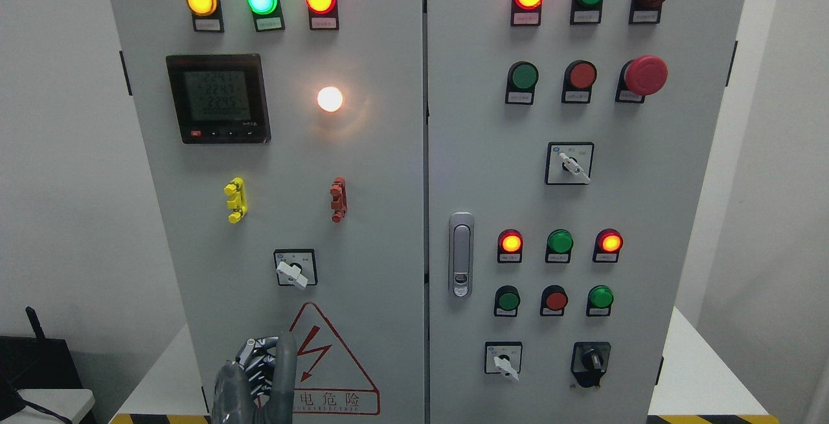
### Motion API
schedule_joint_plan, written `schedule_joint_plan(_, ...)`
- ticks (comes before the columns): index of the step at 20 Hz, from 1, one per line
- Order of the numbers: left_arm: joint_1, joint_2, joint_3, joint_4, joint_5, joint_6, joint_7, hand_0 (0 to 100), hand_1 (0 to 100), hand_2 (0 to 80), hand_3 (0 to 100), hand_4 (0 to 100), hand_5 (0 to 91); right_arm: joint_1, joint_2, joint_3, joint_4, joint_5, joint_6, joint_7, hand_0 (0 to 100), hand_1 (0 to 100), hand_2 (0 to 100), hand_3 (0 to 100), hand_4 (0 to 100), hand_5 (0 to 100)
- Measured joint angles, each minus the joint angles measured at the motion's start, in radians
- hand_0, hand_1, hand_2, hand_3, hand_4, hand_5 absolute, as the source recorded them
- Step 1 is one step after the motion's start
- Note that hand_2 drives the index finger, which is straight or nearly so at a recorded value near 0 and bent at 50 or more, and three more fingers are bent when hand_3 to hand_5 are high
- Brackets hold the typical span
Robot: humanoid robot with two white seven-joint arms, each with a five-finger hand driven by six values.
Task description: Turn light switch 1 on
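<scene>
Our left hand (pixel 259 379), fingers loosely extended and empty, sits before the warning triangle (pixel 333 366), below the rotary switch (pixel 295 268); nothing lies between them.

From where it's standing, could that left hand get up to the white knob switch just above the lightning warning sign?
Probably yes. The left hand is raised in front of the warning triangle, directly below the rotary switch. Nothing on the cabinet door stands between them, so a short upward reach looks unobstructed.
</scene>
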Motion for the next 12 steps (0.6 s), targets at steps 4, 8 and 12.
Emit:
schedule_joint_plan(4,0.158,0.022,0.087,0.068,0.056,-0.281,-0.057,31,4,15.1,41,50,29.1,0.000,0.000,0.000,0.000,0.000,0.000,0.000,12,39,0,0,0,0)
schedule_joint_plan(8,0.260,0.048,0.201,0.209,0.148,-0.462,-0.084,58,0,8.3,42,50,29.6,0.000,0.000,0.000,0.000,0.000,0.000,0.000,12,39,0,0,0,0)
schedule_joint_plan(12,0.308,0.066,0.338,0.421,0.198,-0.577,-0.160,66,0,9.4,42,50,30.9,0.000,0.000,0.000,0.000,0.000,0.000,0.000,12,39,0,0,0,0)
